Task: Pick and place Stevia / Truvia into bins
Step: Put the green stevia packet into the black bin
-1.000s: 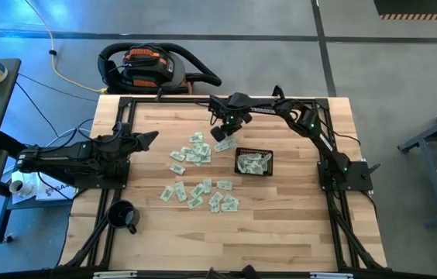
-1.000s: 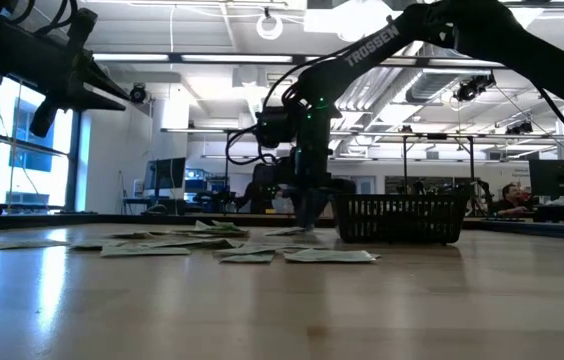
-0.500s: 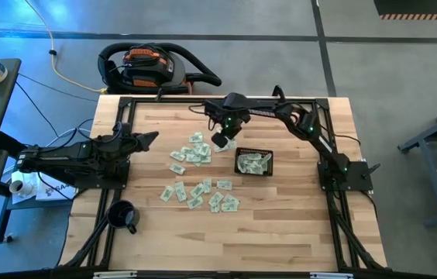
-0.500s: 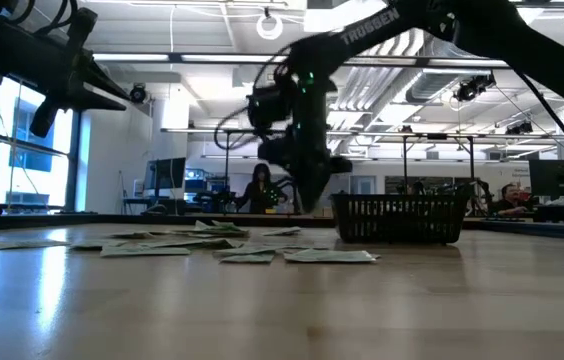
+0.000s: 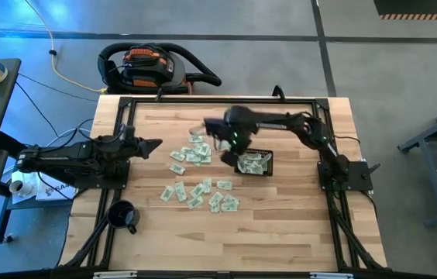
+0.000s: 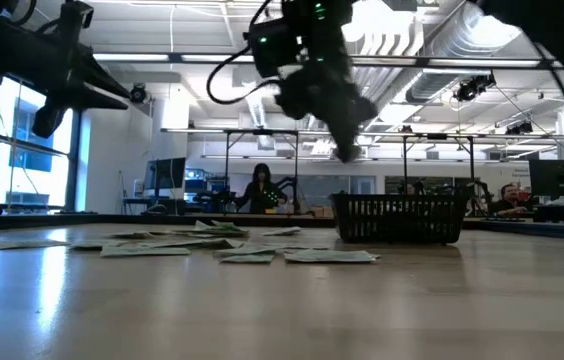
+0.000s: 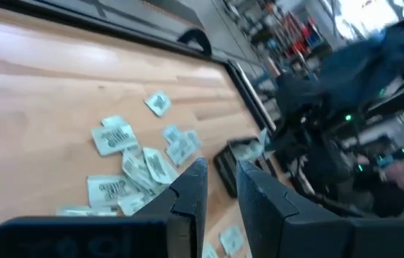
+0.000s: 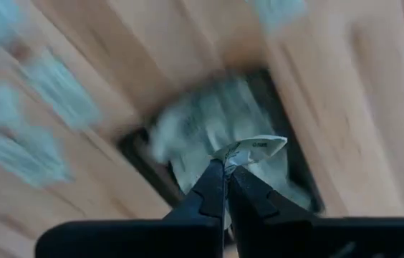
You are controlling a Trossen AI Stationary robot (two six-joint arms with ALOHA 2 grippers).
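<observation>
Many pale green and white sachets [image 5: 195, 152] lie flat on the wooden table in two loose groups, the nearer one [image 5: 203, 194]. They also show in the left wrist view [image 7: 141, 161]. The black basket [image 5: 271, 160] [image 6: 399, 218] stands to their right with several sachets inside. My right gripper [image 5: 231, 155] [image 6: 347, 150] hovers high over the basket's left edge, shut on one sachet [image 8: 256, 148]. My left gripper [image 5: 155, 143] [image 7: 220, 193] waits above the table's left part, its fingers a narrow gap apart. My right gripper [image 8: 225, 166] pinches one sachet by an end [image 8: 234, 155] between its two fingertips. The fingers point down at it from above. The sachet is lifted clear and sticks out sideways past the fingertips, over the basket [image 8: 136, 152].
A round black mug [image 5: 123, 215] stands near the table's near-left corner. A vacuum cleaner [image 5: 153, 66] sits on the floor beyond the far edge. Bare wood lies right of the basket and along the near edge. A person [image 6: 260, 188] shows far back in the room.
My right gripper has risen from table height beside the far group of sachets to well above the basket's rim, moving toward the basket with the sachet pinched in it.
</observation>
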